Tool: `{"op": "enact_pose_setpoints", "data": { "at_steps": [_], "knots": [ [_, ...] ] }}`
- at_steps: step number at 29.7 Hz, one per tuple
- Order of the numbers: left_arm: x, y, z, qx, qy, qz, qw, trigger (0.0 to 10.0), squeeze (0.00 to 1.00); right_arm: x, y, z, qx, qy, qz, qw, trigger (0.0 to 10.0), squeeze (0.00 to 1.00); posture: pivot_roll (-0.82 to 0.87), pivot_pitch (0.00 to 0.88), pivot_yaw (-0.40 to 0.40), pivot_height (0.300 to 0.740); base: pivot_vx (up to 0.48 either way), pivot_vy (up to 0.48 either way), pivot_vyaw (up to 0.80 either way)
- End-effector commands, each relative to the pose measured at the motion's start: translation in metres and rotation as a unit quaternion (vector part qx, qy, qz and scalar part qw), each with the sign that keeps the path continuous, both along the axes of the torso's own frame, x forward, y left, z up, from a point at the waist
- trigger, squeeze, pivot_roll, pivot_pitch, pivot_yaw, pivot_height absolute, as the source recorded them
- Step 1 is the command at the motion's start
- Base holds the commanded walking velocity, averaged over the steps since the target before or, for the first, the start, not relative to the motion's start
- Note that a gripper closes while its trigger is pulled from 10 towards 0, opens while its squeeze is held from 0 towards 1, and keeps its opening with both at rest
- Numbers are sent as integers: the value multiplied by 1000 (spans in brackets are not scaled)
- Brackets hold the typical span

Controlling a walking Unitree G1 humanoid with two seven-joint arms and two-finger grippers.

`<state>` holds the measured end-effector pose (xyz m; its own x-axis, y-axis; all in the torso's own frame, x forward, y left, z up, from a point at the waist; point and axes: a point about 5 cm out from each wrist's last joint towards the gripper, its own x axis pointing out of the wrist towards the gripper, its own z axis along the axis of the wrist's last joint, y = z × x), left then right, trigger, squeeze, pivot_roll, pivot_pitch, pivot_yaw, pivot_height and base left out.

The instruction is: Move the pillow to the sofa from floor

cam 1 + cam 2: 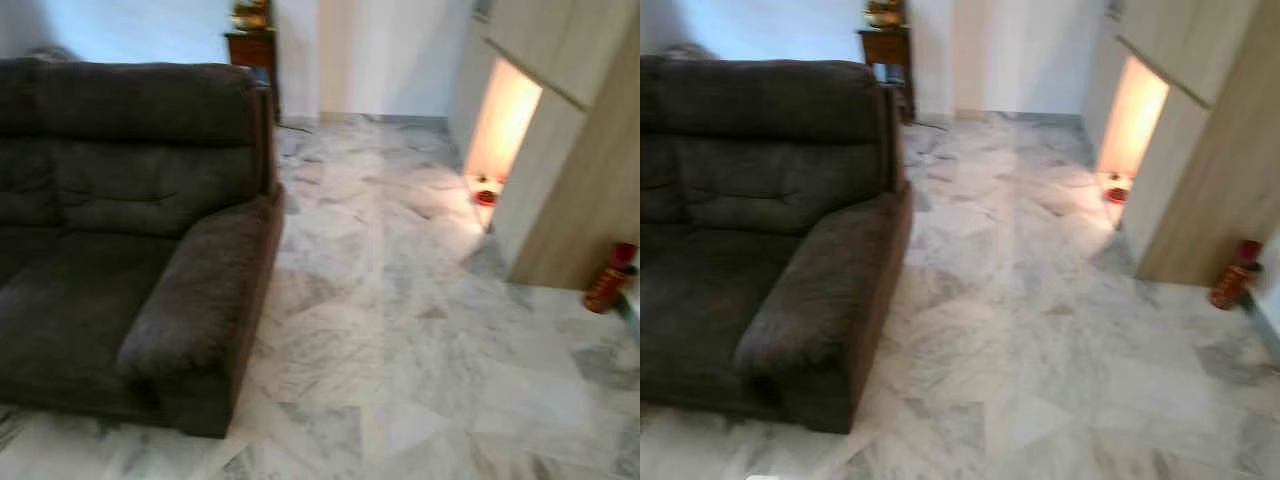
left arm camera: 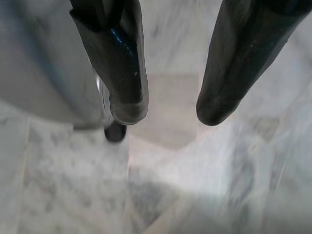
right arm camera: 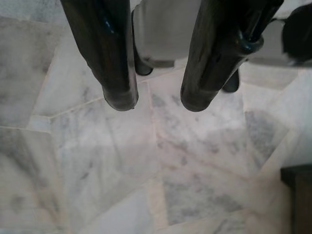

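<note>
Your robot faces a dark grey sofa [image 1: 120,230] standing on a pale marble floor [image 1: 400,340], its near armrest [image 1: 195,300] jutting toward the camera. The sofa's seat lies bare, and the head views are slightly blurred. Beyond the sofa's far end stands a small wooden cabinet [image 1: 250,50] against the wall. Across the floor from the sofa rises a light wood cupboard [image 1: 580,150] with a lit niche [image 1: 503,125]; a red bottle-like thing [image 1: 610,278] stands on the floor at the cupboard's near corner.

Your left claw [image 2: 168,109] hangs over the marble, its two black fingers [image 2: 124,63] set apart with nothing between them; part of the robot's silver body shows just behind them. Your right claw [image 3: 156,100] likewise points down at the floor, fingers [image 3: 105,58] parted and holding nothing, with the robot's foot just past the tips. You cannot tell from these pictures where the pillow lies, so its place relative to either claw stays unknown.
</note>
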<state>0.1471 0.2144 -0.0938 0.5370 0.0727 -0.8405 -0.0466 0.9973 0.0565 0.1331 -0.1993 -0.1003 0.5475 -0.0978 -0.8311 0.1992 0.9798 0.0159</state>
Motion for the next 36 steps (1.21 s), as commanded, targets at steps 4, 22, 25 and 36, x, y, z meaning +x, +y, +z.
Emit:
{"op": "enact_pose_setpoints", "data": {
  "at_steps": [4, 22, 25, 36],
  "knots": [
    [-2, 7, 0, 4, 7, 3, 1000, 10000, 0, 1, 1, 0, 12, -1, -19, 1000, 10000, 0, -85, 17, 25, 740, 0, 0, 0],
    [-1, 8, 1, 2, 10, 12, 1000, 10000, 0, 1, 3, 0, 30, -1, -23, 999, 10000, 0, -82, 39, 27, 740, 0, 395, 0],
    [-1, 8, 1, 1, 9, 14, 1000, 10000, 0, 1, 3, 0, 31, -1, -21, 999, 10000, 0, -81, 46, 27, 740, 0, 480, 0],
    [-3, 10, 1, 3, 13, 8, 1000, 10000, 0, 2, 4, 0, 38, -4, -29, 999, 10000, 0, -82, 56, 34, 740, 0, 480, 0]
  ]
}}
